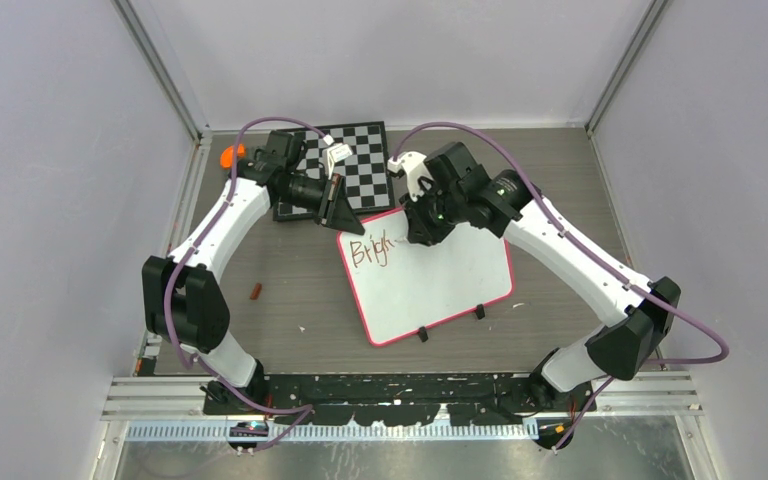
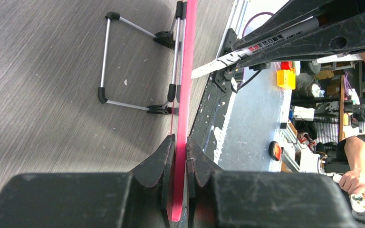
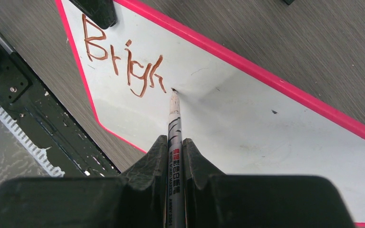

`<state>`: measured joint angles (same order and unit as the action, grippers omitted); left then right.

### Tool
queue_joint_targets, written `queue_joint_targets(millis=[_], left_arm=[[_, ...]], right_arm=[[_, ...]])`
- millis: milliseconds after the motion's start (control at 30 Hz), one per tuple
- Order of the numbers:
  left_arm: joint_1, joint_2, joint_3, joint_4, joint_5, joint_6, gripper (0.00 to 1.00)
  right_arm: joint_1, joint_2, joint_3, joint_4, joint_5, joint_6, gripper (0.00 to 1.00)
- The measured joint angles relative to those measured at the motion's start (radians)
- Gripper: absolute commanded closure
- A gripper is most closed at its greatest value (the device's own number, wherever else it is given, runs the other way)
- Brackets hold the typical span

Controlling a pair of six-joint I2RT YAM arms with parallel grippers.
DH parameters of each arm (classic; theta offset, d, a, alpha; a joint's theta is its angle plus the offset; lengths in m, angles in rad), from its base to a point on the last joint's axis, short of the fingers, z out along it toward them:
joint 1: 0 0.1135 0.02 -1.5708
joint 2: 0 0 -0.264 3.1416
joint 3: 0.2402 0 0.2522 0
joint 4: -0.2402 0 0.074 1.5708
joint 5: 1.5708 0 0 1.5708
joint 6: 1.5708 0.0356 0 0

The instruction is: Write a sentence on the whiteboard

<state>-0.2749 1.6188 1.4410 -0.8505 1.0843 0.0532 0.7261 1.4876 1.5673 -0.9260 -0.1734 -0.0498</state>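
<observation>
1. Nearest the arm bases, the whiteboard (image 1: 440,290) sits mid-table and slightly skewed. Its two black clip feet (image 1: 422,333) are on the near edge.
2. The right gripper (image 3: 173,147) pinches the barrel of a marker (image 3: 174,118) between its fingers. The nib touches the board just right of the last letter.
3. The sentence (image 3: 123,66) so far reads only "Brigh", in reddish-brown, at the board's far-left corner.
4. Judgement: writing is under way, partway through the first word, and most of the sentence is not yet written.
5. The left gripper (image 2: 180,156) has its fingers pressed onto the pink rim (image 2: 186,85) at that far corner, apparently steadying the board.
6. The next move is likely the "t", just right of the "h". It calls for light, even nib pressure, short strokes, and a firm clamp so the board does not slide.
7. Beyond the board lies a checkered board (image 1: 360,165), and an orange object (image 1: 230,156) lies at the far left.
</observation>
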Motion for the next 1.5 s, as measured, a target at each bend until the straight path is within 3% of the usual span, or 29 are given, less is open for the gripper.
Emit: queue_joint_targets(millis=[1500], left_arm=[[0.0, 0.0, 0.0, -0.002, -0.004, 0.007, 1.0]], right_arm=[[0.007, 0.023, 0.032, -0.016, 0.007, 0.0, 1.0]])
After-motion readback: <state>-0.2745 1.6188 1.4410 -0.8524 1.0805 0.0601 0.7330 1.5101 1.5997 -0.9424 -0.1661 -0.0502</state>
